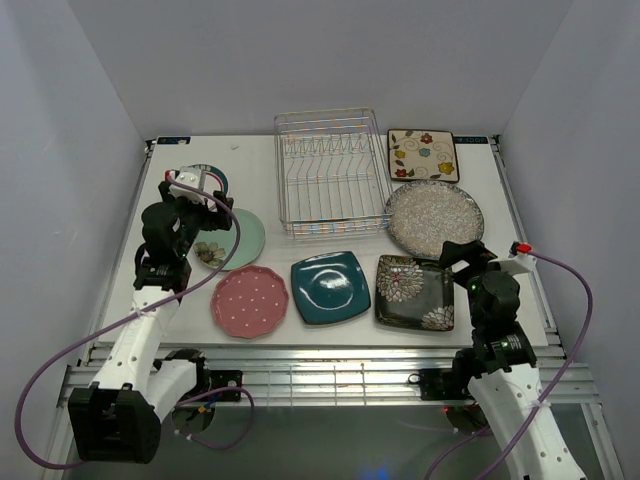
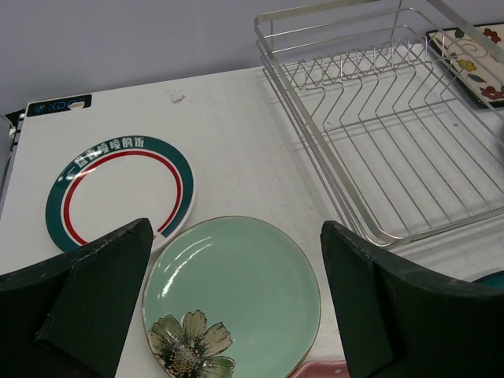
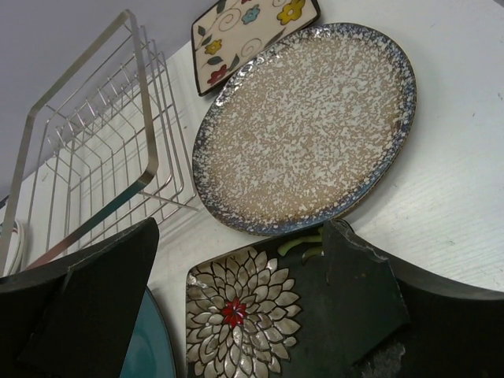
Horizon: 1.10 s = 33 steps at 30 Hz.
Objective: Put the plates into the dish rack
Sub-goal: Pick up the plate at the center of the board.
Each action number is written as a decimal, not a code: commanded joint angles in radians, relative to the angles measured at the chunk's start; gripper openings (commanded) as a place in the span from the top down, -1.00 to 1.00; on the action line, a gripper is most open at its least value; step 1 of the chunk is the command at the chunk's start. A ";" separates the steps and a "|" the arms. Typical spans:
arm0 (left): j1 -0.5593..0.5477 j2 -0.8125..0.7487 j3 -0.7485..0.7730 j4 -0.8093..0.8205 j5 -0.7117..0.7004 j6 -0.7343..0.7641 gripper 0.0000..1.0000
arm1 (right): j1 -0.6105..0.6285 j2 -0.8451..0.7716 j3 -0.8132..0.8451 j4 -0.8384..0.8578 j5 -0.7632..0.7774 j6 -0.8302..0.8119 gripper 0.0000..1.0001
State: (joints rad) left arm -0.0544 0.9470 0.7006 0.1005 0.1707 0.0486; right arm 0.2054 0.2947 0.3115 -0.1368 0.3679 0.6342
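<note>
**Ana:** Since nothing stands between its prongs, how far along would you say the dish rack [image 1: 330, 170] is?

**Ben:** Not started, I'd judge. It sits at the back of the worktop [image 1: 250, 165] and all seven plates lie flat around it. The cream floral square plate [image 1: 422, 155] is just beside its right end, with the speckled grey plate [image 1: 434, 217] in front of that. The pink dotted plate [image 1: 249, 300], teal square plate [image 1: 331, 286] and black floral plate [image 1: 414, 292] make a near row.

**Ana:** And the arms?

**Ben:** The left jaws hang apart and empty above the mint floral plate [image 2: 236, 299], with the white teal-rimmed plate [image 2: 118, 193] just behind it. The right jaws, also apart and empty, hover over the far edge of the black floral plate. My guess is that each arm takes the plates on its own side, since the rack sits between them.

**Ana:** What can't you make out?

**Ben:** From above, the left arm covers much of the white plate and part of the mint one. The right arm hides the black plate's far right corner. In the left wrist view the mint plate's rim seems to meet the pink one, but I cannot tell whether they touch. The right wrist view cuts off the left edge of the rack.
</note>
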 commanded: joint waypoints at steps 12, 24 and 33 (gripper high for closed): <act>0.001 0.033 0.027 -0.008 0.009 0.020 -0.96 | -0.060 0.307 0.009 0.189 -0.001 0.051 -0.80; 0.001 0.016 0.020 -0.005 0.009 0.020 -0.96 | -0.371 0.435 -0.069 0.321 -0.291 0.094 -0.80; 0.001 0.026 0.022 -0.004 0.012 0.023 -0.96 | -0.531 0.596 -0.129 0.535 -0.521 0.134 -0.83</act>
State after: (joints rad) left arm -0.0544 0.9859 0.7006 0.0971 0.1726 0.0639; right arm -0.3027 0.8551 0.1913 0.2577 -0.0475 0.7437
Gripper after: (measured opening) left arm 0.980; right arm 0.910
